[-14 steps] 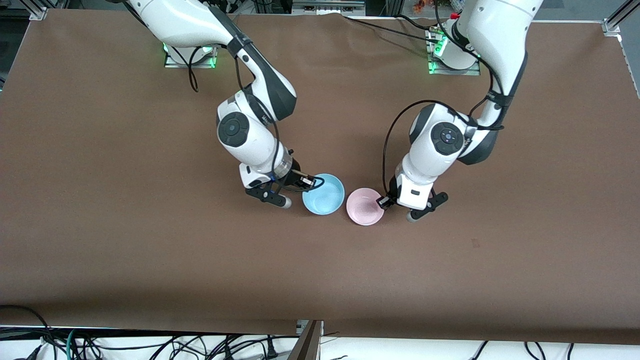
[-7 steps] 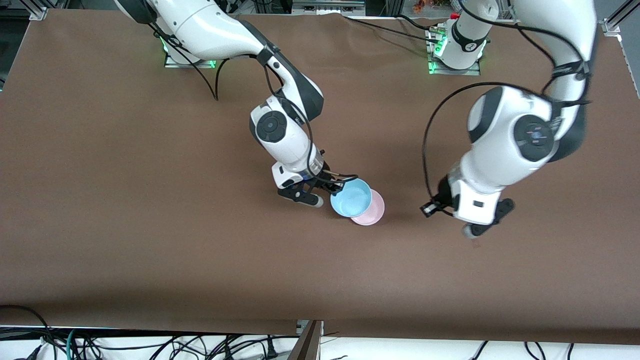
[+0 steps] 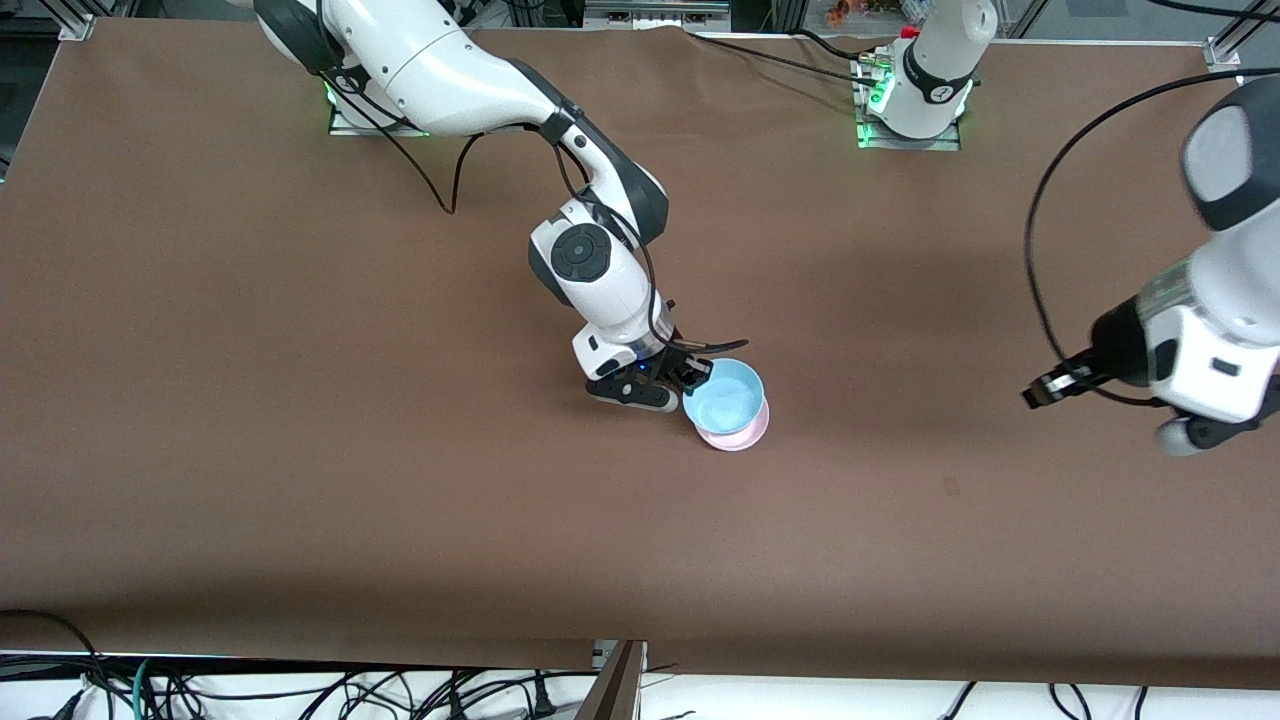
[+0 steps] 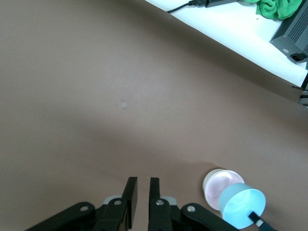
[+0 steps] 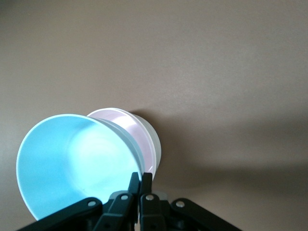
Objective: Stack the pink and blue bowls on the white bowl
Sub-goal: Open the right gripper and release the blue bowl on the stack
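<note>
My right gripper (image 3: 695, 378) is shut on the rim of the light blue bowl (image 3: 727, 400). It holds the bowl tilted over the pale pink bowl (image 3: 748, 434) near the table's middle, and I cannot tell whether the two touch. In the right wrist view the fingers (image 5: 140, 177) pinch the blue bowl's (image 5: 72, 163) rim. There the pink bowl (image 5: 126, 118) sits in a white bowl (image 5: 154, 142), of which only the outer wall shows. My left gripper (image 3: 1035, 392) is empty, up in the air over the left arm's end of the table. Its fingers (image 4: 143, 185) stand a narrow gap apart. Both bowls show small in the left wrist view (image 4: 228, 195).
The brown table cover (image 3: 300, 400) has a small dark mark (image 3: 950, 487) toward the left arm's end. Cables lie below the table's near edge (image 3: 300, 690). Off the table, the left wrist view shows a green cloth (image 4: 274, 7) and a black box (image 4: 293, 41).
My right gripper carried the blue bowl sideways from beside the pink bowl to over it. My left gripper moved away from the pink bowl, rose and drew back toward the left arm's end.
</note>
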`<move>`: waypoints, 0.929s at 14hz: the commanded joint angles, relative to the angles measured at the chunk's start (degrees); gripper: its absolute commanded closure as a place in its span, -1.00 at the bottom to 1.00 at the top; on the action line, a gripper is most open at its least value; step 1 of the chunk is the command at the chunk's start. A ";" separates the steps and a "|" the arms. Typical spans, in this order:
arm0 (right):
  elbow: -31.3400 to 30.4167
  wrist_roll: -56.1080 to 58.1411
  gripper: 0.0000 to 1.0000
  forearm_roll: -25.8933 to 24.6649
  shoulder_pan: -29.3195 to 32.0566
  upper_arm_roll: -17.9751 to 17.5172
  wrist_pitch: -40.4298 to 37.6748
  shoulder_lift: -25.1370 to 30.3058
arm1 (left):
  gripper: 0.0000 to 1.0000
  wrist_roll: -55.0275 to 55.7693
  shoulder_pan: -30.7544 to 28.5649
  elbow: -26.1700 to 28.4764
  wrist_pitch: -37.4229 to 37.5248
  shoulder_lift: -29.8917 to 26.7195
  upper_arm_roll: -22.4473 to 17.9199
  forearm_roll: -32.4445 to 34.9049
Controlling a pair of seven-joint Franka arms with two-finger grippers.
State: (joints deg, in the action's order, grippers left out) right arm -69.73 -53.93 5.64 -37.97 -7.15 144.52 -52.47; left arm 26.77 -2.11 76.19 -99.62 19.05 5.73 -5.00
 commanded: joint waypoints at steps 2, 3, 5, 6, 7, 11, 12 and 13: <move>3.73 -0.73 1.00 -1.07 -1.23 0.65 0.49 -2.81 | 0.65 -11.10 -3.95 1.15 4.52 -2.61 0.60 1.13; 3.73 -0.65 1.00 -1.07 -1.32 0.65 1.02 -2.99 | 0.61 -13.22 -4.57 1.67 4.70 -3.31 0.60 1.22; 3.73 -0.56 1.00 -1.07 -1.84 0.65 1.99 -3.25 | 0.59 -15.69 -5.62 2.73 5.40 -4.46 0.60 3.05; 3.73 -0.47 1.00 -1.07 -1.84 0.65 2.08 -3.52 | 0.58 -16.40 -5.63 3.60 5.41 -4.99 0.69 4.63; 3.73 -0.47 1.00 -1.07 -1.84 0.65 2.08 -3.52 | 0.54 -16.58 -5.63 4.40 5.32 -5.51 0.78 5.61; 3.73 0.23 1.00 -1.16 -1.84 0.65 2.08 -3.61 | 0.53 -16.58 -5.63 5.89 5.06 -6.04 1.13 7.10; 3.73 0.32 1.00 -1.16 -1.84 0.73 2.08 -3.61 | 0.50 -17.10 -5.54 5.98 5.05 -6.22 1.30 8.15; 3.73 0.32 1.00 -1.16 -1.84 0.99 2.17 -3.96 | 0.50 -18.41 -5.54 6.59 4.88 -6.48 1.48 8.25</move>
State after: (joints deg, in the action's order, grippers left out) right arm -68.26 -53.65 5.37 -39.21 -6.89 146.18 -54.73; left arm 10.93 -7.34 79.96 -94.26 14.85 6.49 1.36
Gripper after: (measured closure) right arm 0.982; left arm 0.749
